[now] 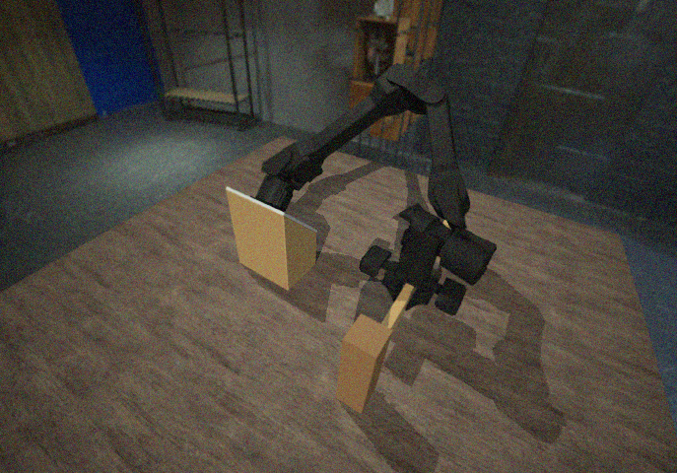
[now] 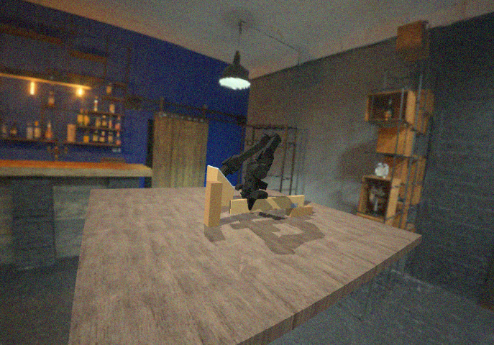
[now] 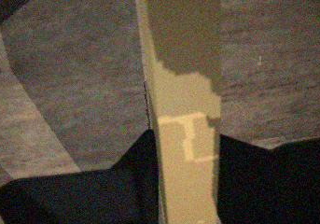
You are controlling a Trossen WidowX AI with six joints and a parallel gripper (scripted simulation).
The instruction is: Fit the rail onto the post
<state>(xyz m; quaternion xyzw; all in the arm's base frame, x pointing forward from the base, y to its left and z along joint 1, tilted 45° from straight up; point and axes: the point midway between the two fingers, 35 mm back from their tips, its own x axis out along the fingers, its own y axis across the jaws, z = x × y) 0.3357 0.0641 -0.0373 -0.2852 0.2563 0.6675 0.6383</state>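
The wooden rail [image 1: 398, 307] [image 2: 236, 206] [image 3: 186, 93] runs from the low footboard block [image 2: 302, 211] toward the upright post [image 1: 357, 362] [image 2: 212, 205]. My gripper [image 1: 407, 291] [image 2: 250, 204] [image 3: 170, 134] is shut on the rail, with one finger on each side, closer to its post end. That end is raised off the table, and the rail looks nearly level. The exterior view shows a narrow gap between the rail's end and the post. The far end appears to be at the footboard block; its seating in the bracket is unclear. The pegs and holes are not visible.
A tall pale board with angled sides [image 1: 260, 239] [image 2: 226, 195] stands on the wooden table [image 1: 155, 345] [image 2: 153, 264], to the left of the gripper in the top view. The arm reaches over from behind it. Arm shadows fall across the table around the rail.
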